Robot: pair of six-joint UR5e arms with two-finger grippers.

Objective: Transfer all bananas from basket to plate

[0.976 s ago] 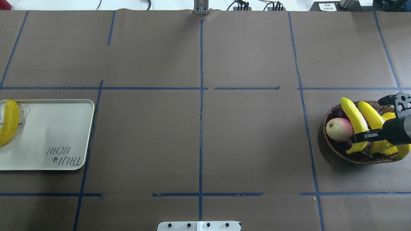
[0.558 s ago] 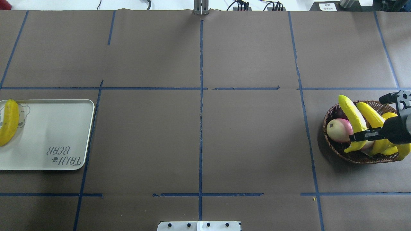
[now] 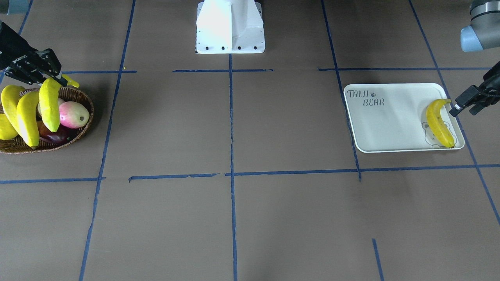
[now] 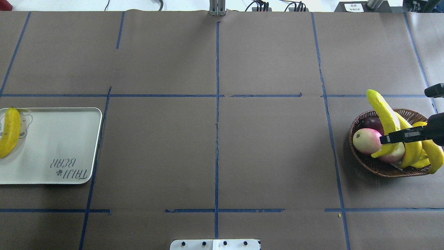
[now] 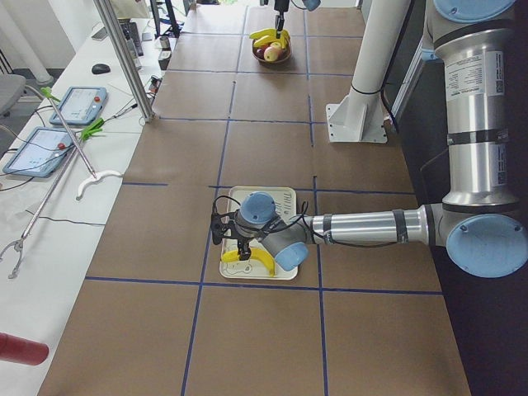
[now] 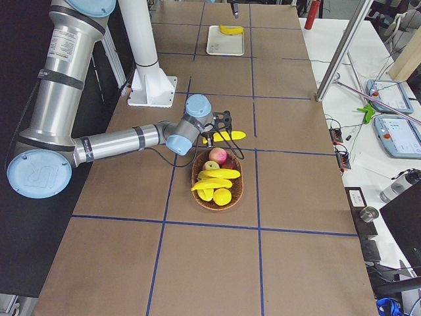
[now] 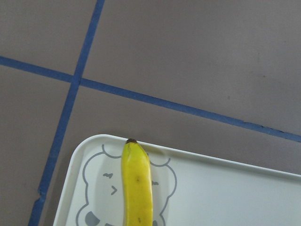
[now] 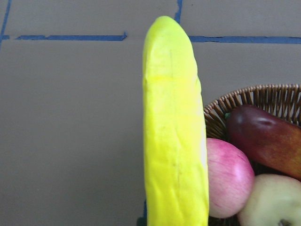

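Right gripper clamped on banana: long axis tilted, free tip pointing away from robot. Left gripper fingers apart.

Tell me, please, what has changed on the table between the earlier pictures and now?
The right hand, shut on a banana, has lifted it up out of the basket; in the overhead view its far tip now shows beyond the basket's rim. The basket, the pink fruit in it, and the plate with its lone banana have not moved.
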